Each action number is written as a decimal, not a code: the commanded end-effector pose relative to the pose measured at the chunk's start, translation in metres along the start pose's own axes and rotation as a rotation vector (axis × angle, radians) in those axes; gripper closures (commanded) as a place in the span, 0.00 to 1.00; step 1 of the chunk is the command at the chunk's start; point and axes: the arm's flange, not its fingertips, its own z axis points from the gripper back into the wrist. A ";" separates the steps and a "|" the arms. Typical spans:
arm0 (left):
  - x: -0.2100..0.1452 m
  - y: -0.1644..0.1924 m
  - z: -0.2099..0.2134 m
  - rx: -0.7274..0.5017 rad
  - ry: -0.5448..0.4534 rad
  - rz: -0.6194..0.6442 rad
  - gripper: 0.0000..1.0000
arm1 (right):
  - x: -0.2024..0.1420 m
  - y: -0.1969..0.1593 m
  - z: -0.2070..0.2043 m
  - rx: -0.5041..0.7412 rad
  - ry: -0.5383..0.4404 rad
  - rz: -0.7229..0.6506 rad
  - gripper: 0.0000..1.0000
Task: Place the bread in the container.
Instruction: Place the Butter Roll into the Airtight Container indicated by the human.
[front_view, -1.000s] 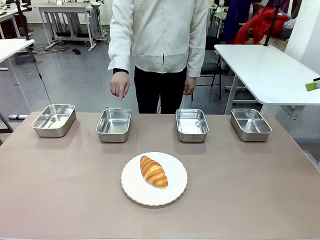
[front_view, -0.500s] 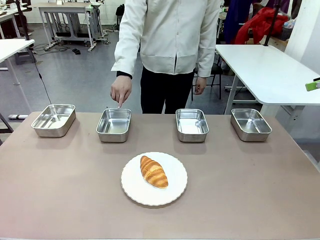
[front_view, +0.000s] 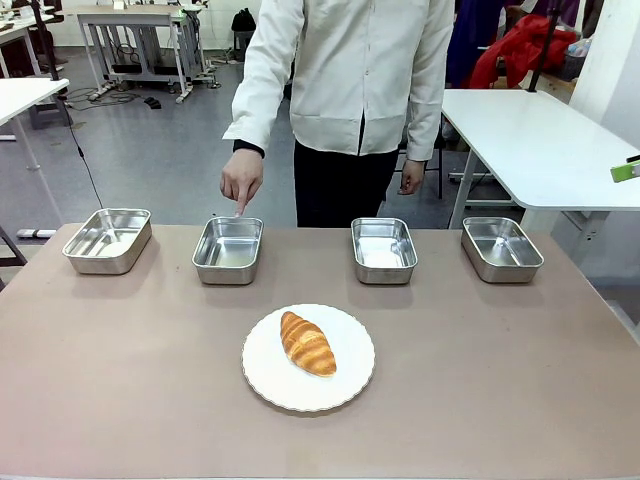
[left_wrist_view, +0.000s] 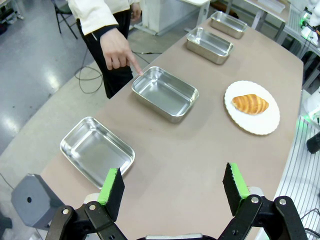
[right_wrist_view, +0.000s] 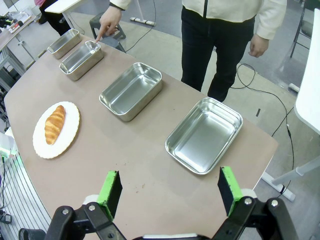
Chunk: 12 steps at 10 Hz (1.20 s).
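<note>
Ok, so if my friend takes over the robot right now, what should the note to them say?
Left gripper: jaws wide open, holding nothing, up above the table's left end.
Right gripper: jaws wide open, holding nothing, up above the right end.
The bread lies on the white plate in the middle of the near side.
The person's hand points a finger at the far rim of the container, which has nothing in it.
Done: nothing yet; the bread is untouched.
Left: grasp the bread, lift it off the plate and set it in that container.
</note>
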 end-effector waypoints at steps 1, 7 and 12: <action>0.001 -0.001 0.000 -0.005 -0.015 -0.008 0.00 | 0.002 -0.001 -0.001 0.005 -0.022 0.011 0.00; 0.001 -0.001 0.000 -0.005 -0.015 -0.008 0.00 | 0.002 -0.001 -0.001 0.005 -0.022 0.011 0.00; 0.014 -0.004 -0.004 0.024 0.027 0.034 0.00 | 0.002 -0.001 -0.001 0.005 -0.022 0.011 0.00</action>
